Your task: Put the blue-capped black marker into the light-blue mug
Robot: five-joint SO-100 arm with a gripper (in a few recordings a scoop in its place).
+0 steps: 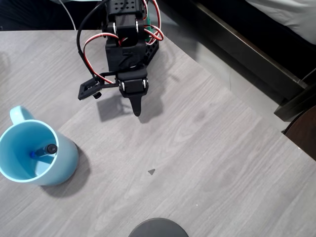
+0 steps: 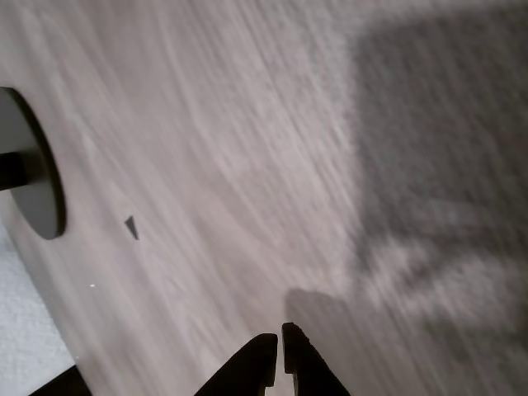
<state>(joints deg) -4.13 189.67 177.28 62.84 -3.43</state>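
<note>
Marker point(image 1: 43, 150) inside mug point(image 1: 61, 163) near table's left edge | jaws point(image 2: 279, 351) closed, empty, well apart

The matte black plastic arm point(image 1: 129, 47) is built of blocky, boxy segments, with looping red and black cables point(image 1: 94, 42) and a few silvery screws. Its black two-finger gripper point(image 1: 137, 109) tapers to narrow pointed fingers point(image 2: 256, 363).

Black arm reaching in from the far edge of the surface, red wires looping over its joints, end effector point(image 1: 137, 109) pointing down, fingers point(image 2: 262, 360) pressed together, holding nothing, above bare surface point(image 1: 207, 148).
</note>
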